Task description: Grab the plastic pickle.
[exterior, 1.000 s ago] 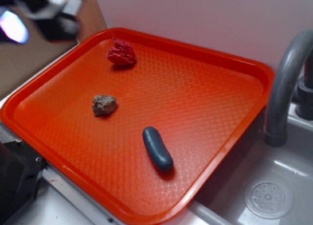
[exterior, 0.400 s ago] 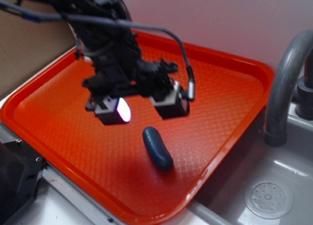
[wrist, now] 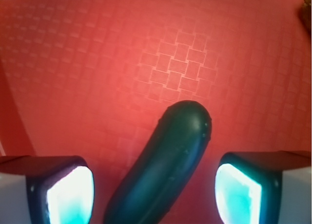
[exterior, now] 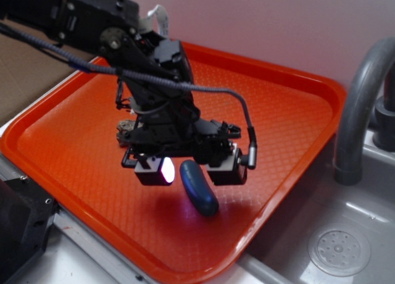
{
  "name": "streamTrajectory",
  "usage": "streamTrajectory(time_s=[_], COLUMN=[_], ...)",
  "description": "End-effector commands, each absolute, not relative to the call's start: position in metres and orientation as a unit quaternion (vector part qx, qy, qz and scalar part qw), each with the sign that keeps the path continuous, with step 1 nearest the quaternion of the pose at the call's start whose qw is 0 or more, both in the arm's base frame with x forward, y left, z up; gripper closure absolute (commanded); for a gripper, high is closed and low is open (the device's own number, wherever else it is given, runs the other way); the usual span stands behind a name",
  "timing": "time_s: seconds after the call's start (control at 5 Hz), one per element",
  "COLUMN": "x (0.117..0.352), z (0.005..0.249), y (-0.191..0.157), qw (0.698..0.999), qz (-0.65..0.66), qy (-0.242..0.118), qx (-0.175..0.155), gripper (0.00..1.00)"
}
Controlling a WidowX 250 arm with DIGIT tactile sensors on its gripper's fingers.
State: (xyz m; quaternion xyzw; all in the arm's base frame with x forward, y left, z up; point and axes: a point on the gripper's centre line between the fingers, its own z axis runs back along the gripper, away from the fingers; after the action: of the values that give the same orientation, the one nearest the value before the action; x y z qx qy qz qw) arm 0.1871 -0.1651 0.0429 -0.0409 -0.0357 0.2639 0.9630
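Pickle [exterior: 199, 187] lies near the tray's [exterior: 290, 105] front edge as the arm reaches down, gripper [exterior: 190, 171] spread astride it, untouched. Wrist view [wrist: 163, 170] shows gaps beside both fingers [wrist: 68, 192]; exterior shows a lump [exterior: 126, 124] behind.

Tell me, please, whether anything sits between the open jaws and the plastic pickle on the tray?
Nothing visible does. In the wrist view the plastic pickle lies between the two pads of the gripper, with only bare red tray on either side. The grey-brown lump lies behind the arm, clear of the approach.
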Motion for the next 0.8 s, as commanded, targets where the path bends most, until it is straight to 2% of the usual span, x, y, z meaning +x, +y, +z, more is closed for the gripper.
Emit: streamTrajectory(time_s=[0.0,0.2,0.4,0.6], x=[0.187,0.188,0.188,0.191], z=[0.024,0.017,0.021,0.038], y=[-0.167,-0.17,-0.167,-0.161], qw=[0.965,0.967,0.967,0.965], qz=[0.257,0.247,0.248,0.258], qy=[-0.035,-0.036,-0.042,-0.055], qx=[-0.043,-0.045,-0.046,0.002], gripper=[0.0,0.73,1.0,1.0])
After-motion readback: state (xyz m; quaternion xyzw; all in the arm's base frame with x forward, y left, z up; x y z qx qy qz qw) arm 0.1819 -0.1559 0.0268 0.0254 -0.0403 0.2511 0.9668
